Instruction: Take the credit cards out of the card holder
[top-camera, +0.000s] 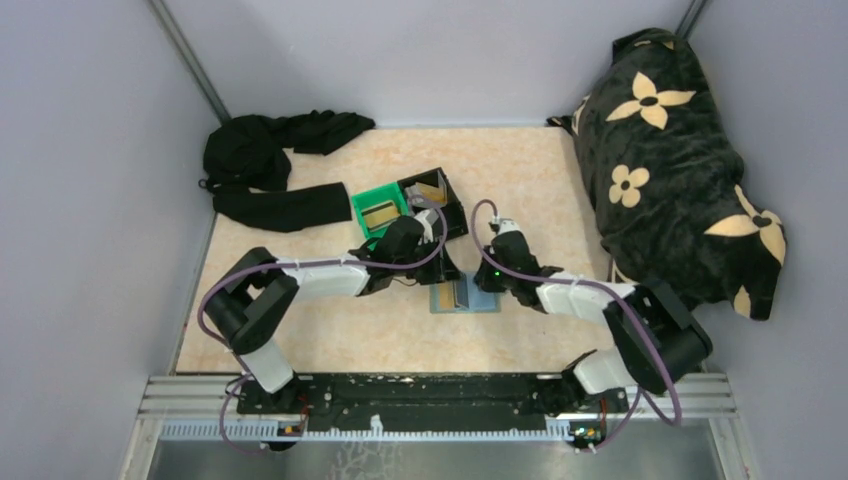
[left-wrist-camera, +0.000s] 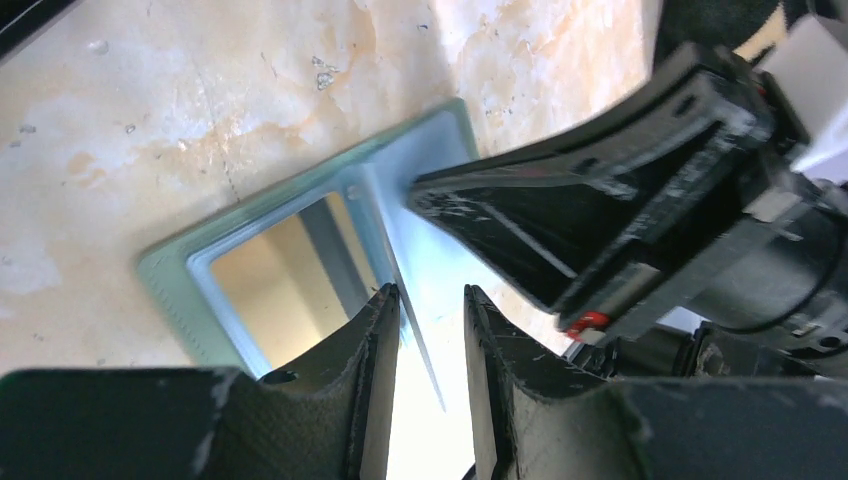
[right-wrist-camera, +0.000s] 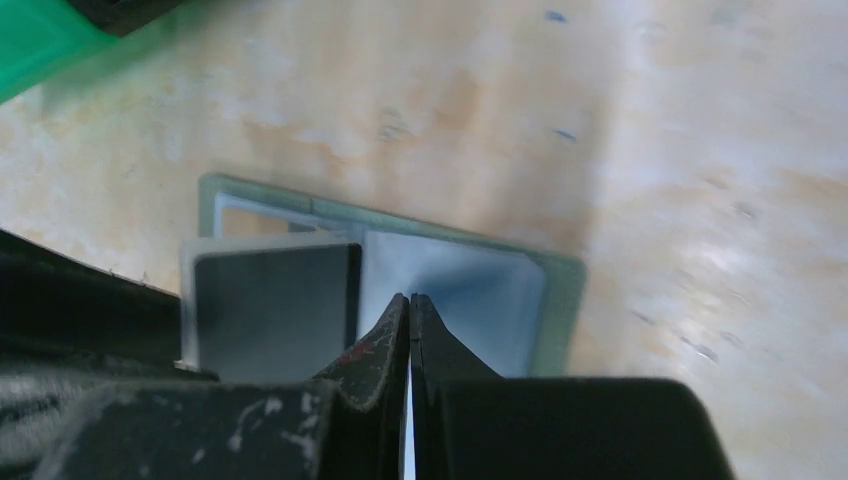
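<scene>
The grey-blue card holder (top-camera: 482, 301) lies open on the table between both arms. In the left wrist view its left panel (left-wrist-camera: 200, 268) shows a tan-gold card (left-wrist-camera: 285, 275) in the pocket. A dark grey card (right-wrist-camera: 270, 300) stands on edge near the fold. Its thin edge (left-wrist-camera: 422, 345) runs between the fingers of my left gripper (left-wrist-camera: 432, 292), whose jaws show a gap. My right gripper (right-wrist-camera: 410, 297) is shut, its tips pressed on the right panel (right-wrist-camera: 480, 290). From above, the left gripper (top-camera: 445, 272) and right gripper (top-camera: 487, 282) flank the holder.
A green bin (top-camera: 360, 203) holding a tan card and a black bin (top-camera: 452, 212) holding another card stand just behind the holder. Black cloth (top-camera: 270, 170) lies at the back left. A black flowered cushion (top-camera: 680, 160) fills the right side.
</scene>
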